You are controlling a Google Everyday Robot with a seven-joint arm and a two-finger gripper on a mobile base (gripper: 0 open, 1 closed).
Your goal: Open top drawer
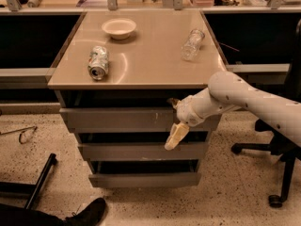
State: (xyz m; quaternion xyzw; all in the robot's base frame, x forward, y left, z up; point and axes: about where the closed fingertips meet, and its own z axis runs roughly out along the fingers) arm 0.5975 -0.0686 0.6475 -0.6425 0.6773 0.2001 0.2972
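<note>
The top drawer point(115, 120) is the widest grey front, just under the tabletop, with small pale scratch marks right of centre. A dark gap shows above its upper edge. My gripper point(173, 119) is at the drawer's right part, on a white arm reaching in from the right. One dark finger sits at the drawer's top edge and the pale finger point(172, 136) hangs down in front of the drawer's lower edge, so the fingers stand wide apart. The inside of the drawer is hidden.
Two narrower grey drawer fronts, middle point(141, 151) and bottom point(141, 179), sit below. On the tan tabletop point(155, 55) lie a can point(98, 62), a white bowl point(119, 28) and a clear plastic bottle point(193, 44). An office chair base point(275, 173) stands at the right, a shoe point(87, 213) at the bottom left.
</note>
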